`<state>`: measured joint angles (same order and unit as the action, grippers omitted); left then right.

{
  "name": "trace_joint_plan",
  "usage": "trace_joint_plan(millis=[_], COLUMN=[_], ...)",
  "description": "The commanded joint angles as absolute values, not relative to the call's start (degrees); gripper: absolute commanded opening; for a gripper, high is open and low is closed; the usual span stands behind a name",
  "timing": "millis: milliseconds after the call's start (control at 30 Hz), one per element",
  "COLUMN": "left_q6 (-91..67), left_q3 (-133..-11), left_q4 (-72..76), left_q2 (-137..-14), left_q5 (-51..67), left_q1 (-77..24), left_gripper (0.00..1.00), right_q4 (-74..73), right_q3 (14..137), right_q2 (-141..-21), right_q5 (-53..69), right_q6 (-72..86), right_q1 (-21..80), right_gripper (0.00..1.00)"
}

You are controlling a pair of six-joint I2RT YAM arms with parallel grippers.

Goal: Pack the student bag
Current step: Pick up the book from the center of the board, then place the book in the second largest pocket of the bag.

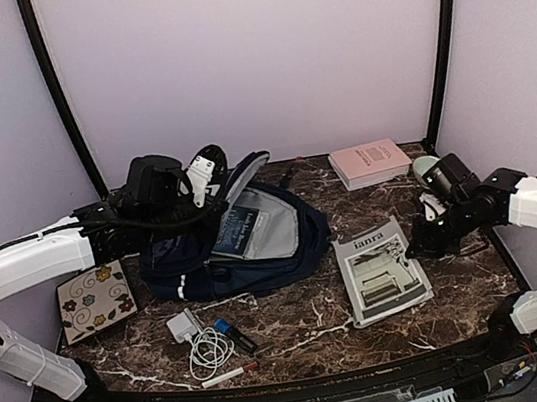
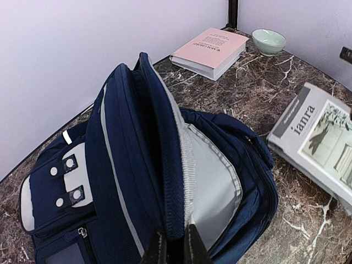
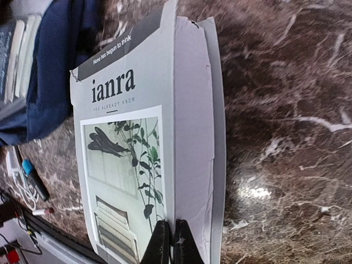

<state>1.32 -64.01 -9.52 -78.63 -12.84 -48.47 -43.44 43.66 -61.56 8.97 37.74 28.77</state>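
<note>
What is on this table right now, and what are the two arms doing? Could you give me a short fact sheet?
bag: open, lying mid-table, dark book inside
left end effector: shut on the bag's opening flap
right end effector: shut on the edge of the magazine, right of the bag
far right: pink book, bowl
near edge: charger, cable, marker, pen
left side: flowered tile

Student bag (image 1: 244, 240) under left end effector (image 2: 175, 245); magazine (image 1: 382, 270) under right end effector (image 3: 171, 239); book (image 1: 370, 162) and bowl (image 1: 429, 169) behind right end effector; charger (image 1: 181, 325) before left end effector.
</note>
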Motion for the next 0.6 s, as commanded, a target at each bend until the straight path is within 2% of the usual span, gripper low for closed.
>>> trace_joint_plan(millis=[0, 167, 267, 400, 567], left_q6=[2.20, 2.20, 2.07, 1.93, 1.93], left_q3=[-64.25, -64.25, -64.25, -64.29, -64.25], left_q4=[-5.86, -5.77, -5.79, -5.82, -5.85], left_q2=[-76.82, -76.64, -76.64, -76.65, -76.34], left_q5=[-13.63, -13.62, -13.60, -13.19, -13.16], left_q1=[-48.16, -48.16, -48.16, -48.16, -48.16], left_gripper=[0.00, 0.00, 0.00, 0.00, 0.00], right_q4=[-45.88, -44.26, -37.77, -14.43, 5.51], right_q3=[48.37, 51.20, 51.88, 45.96, 47.45], right_q2=[-57.62, -56.54, -55.99, -56.86, -68.92], right_q5=[3.28, 3.45, 4.97, 9.96, 1.94], right_q6=[39.86, 41.40, 46.81, 58.68, 65.09], right_q1=[26.50, 25.93, 25.93, 26.61, 34.93], right_gripper=[0.00, 0.00, 0.00, 0.00, 0.00])
